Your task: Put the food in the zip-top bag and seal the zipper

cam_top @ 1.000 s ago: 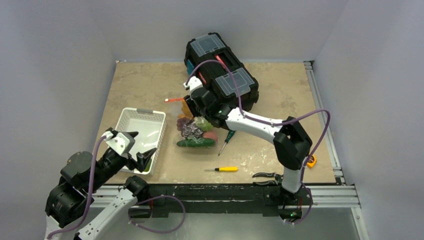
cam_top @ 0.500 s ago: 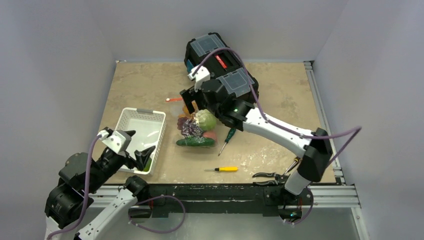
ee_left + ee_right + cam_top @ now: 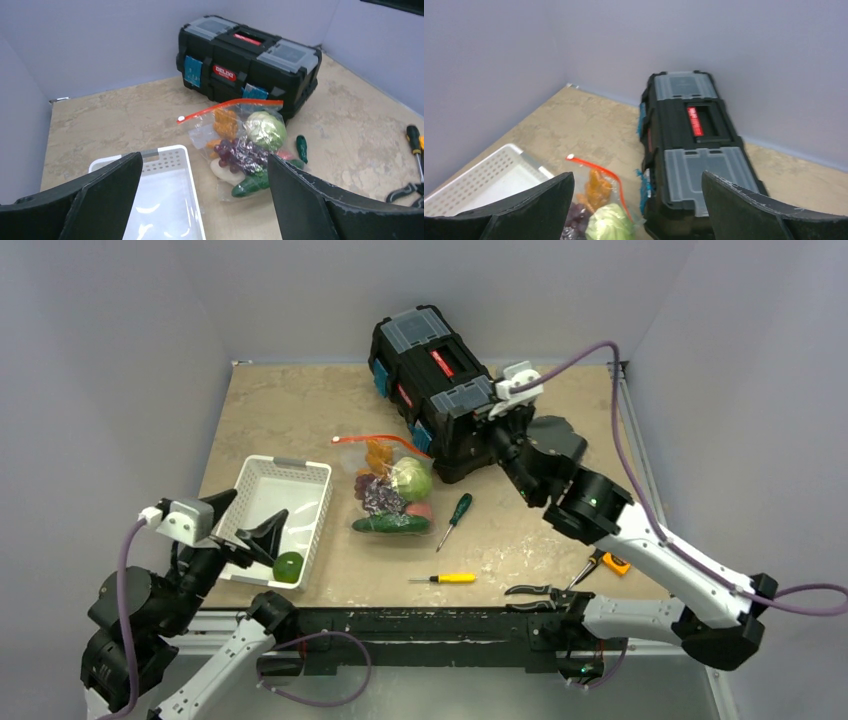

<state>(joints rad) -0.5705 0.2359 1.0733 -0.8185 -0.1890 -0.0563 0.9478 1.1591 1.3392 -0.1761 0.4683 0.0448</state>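
In floppy clear bag (image 3: pixel 202 132), round cabbage (image 3: pixel 266 130)

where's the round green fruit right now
In the top view, the round green fruit sits in the white slotted plastic basket's near right corner, left of the clear zip-top bag.

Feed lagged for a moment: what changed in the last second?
The right tool opened, rose from above the bag and pulled back right, over the toolbox. The left tool opened wider and drew back left, uncovering the green fruit in the basket. Bag, basket, toolbox, screwdrivers and pliers stayed put.
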